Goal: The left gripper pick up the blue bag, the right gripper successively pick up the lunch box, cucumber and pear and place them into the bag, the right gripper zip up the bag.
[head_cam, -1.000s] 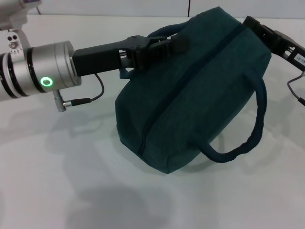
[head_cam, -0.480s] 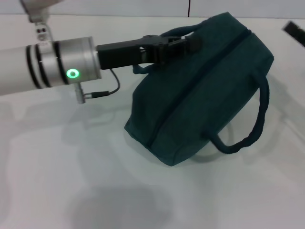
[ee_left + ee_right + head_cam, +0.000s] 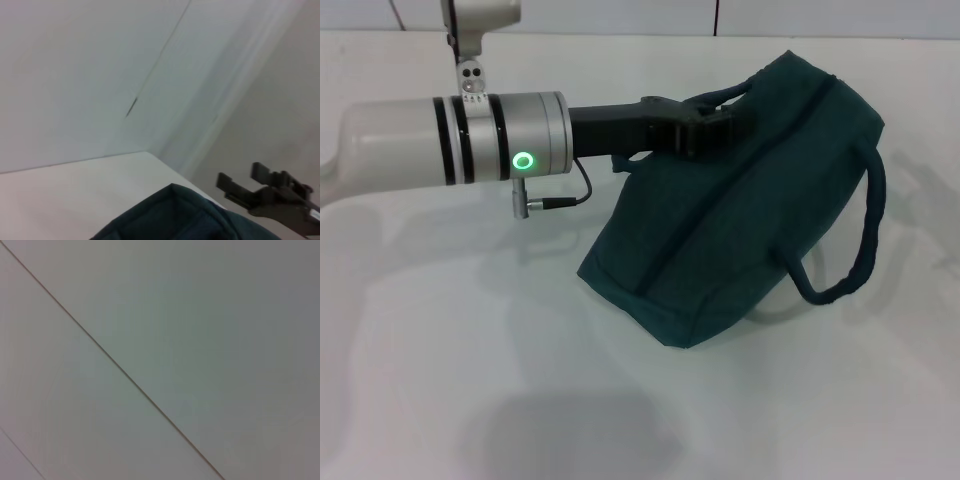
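Head view: left pincer clamped on blue bag handle, bare table all around.

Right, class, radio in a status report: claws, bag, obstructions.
Left claw shut on bag handle, bag tilted on table. Right claw off to the side, touching nothing. Bag zipped; nothing in the way.

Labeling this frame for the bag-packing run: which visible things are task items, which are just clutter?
Task items:
- blue bag, zipper shut, slumped on the table
- left gripper, clamped on the bag's far handle
- right gripper, seen only in the left wrist view, off the bag

Not task:
- white table
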